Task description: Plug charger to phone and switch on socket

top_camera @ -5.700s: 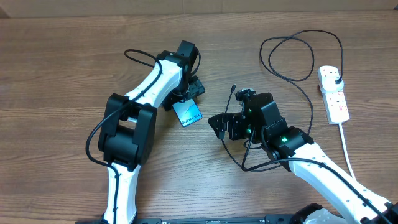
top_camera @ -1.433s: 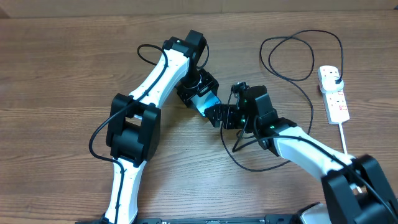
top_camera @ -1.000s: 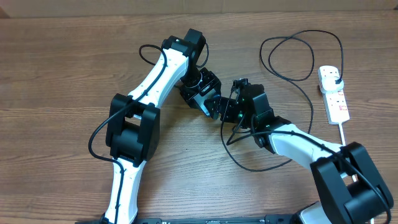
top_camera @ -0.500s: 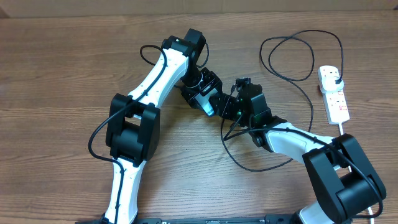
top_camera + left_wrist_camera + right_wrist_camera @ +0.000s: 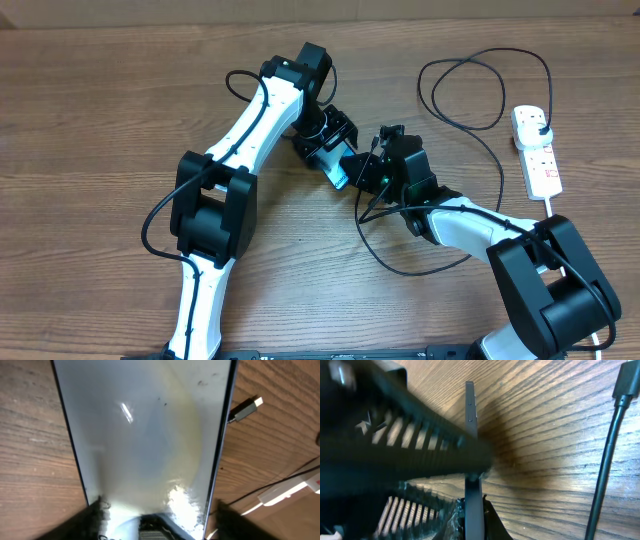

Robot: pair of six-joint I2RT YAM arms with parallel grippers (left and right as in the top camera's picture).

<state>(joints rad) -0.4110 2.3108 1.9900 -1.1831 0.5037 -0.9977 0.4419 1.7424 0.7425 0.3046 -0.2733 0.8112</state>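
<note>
The left gripper (image 5: 333,150) has carried the phone (image 5: 338,172) toward the right edge of the table (image 5: 90,90), and the right gripper (image 5: 362,172) has swung toward the far edge, now apparently touching the phone

Brown wood-grain tabletop (image 5: 80,120), pale strip (image 5: 120,10) along far edge

1 phone (image 5: 145,435), 1 charger (image 5: 245,409) and 1 socket (image 5: 535,150).

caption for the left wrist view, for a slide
Left gripper opens around the phone, screen filling the frame, charger tip close beside its edge.
</note>
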